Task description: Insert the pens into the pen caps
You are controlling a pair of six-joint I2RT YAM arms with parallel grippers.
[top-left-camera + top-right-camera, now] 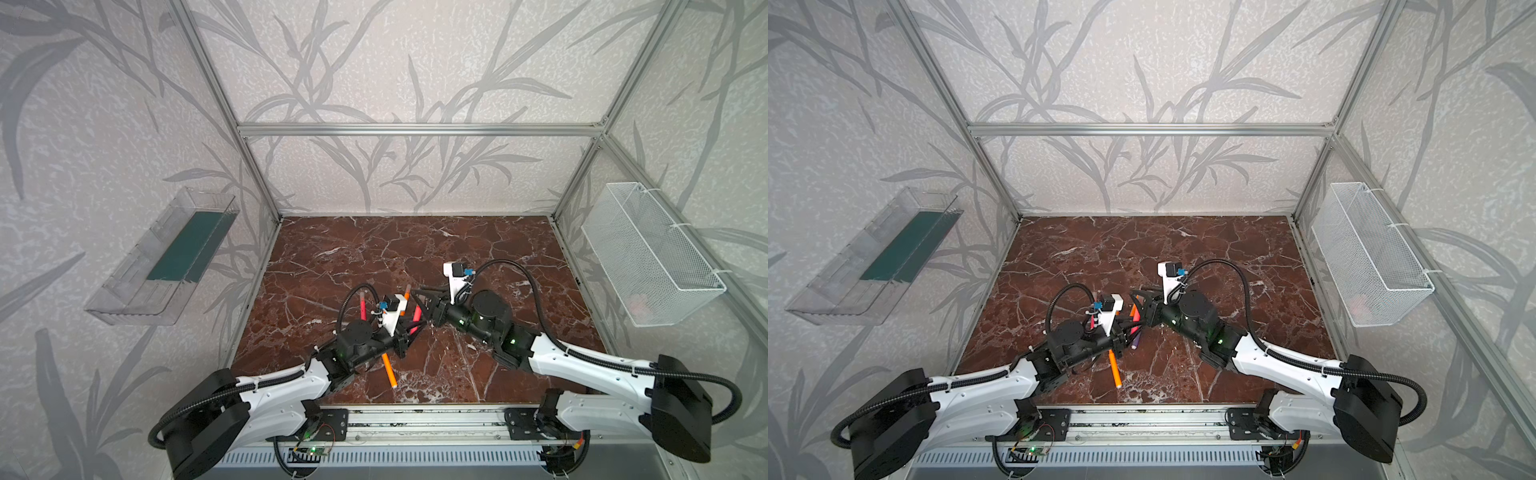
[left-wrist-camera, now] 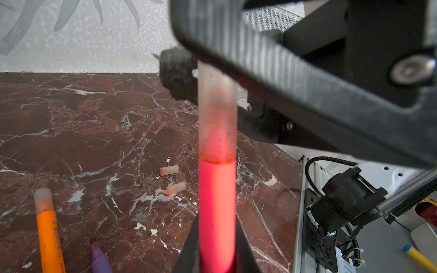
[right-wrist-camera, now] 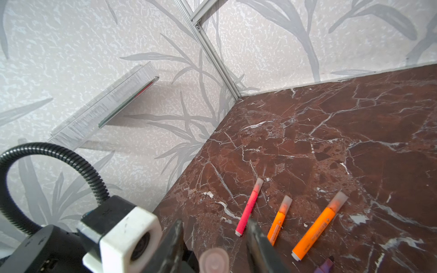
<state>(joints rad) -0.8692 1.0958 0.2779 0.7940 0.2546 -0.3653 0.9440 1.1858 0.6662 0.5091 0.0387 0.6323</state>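
Observation:
My left gripper [image 2: 216, 228] is shut on a pink-red pen [image 2: 217, 208], and a translucent pen cap [image 2: 217, 118] covers its tip. In the right wrist view the cap's round end [image 3: 214, 260] sits between my right gripper's [image 3: 215, 238] jaws, which stand open with a gap on each side. Both grippers meet at mid-table in both top views, left gripper [image 1: 409, 332] and right gripper [image 1: 420, 305]. Two loose pen caps [image 2: 169, 170] [image 2: 176, 188] lie on the marble. Beside them lie a capped orange pen [image 2: 47, 231] and an uncapped purple pen [image 2: 100, 257].
A capped pink pen [image 3: 248, 210] and two capped orange pens [image 3: 280, 219] [image 3: 319, 224] lie side by side on the marble table [image 1: 478, 249]. Another orange pen [image 1: 389, 370] lies under the left arm. A clear tray [image 1: 166, 262] hangs on the left wall and a wire basket [image 1: 652, 253] on the right.

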